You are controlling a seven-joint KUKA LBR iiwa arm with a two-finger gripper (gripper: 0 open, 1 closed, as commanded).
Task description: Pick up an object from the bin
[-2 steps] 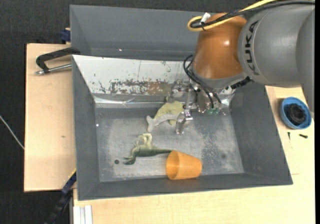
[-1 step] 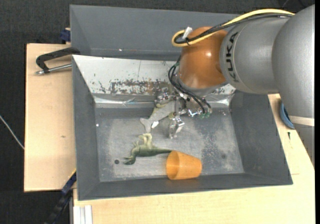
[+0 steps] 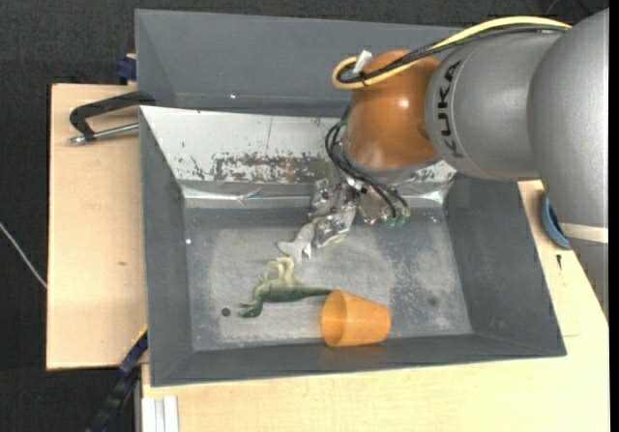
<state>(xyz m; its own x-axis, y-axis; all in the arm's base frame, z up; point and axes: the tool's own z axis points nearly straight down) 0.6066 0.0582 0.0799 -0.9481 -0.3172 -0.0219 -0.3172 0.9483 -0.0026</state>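
Grey metal bin (image 3: 162, 256) below, gripper (image 3: 311, 235) low near its middle, just above a green toy lizard (image 3: 280, 292) lying by a tipped orange cup (image 3: 356, 318). I can't tell whether it's open or closed; nothing looks lifted yet.

Grey metal bin (image 3: 426, 266), scuffed floor. Orange cup (image 3: 355, 318) lies on its side near the front edge, about midway along. Slender green toy figure (image 3: 280, 293) lies flat beside it, toward the front-left corner. Dark speck (image 3: 225, 312) sits beyond the figure.

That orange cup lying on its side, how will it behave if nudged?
The orange cup lies on its curved wall, so it would probably roll, in an arc since it tapers. It looks hollow, so likely light.
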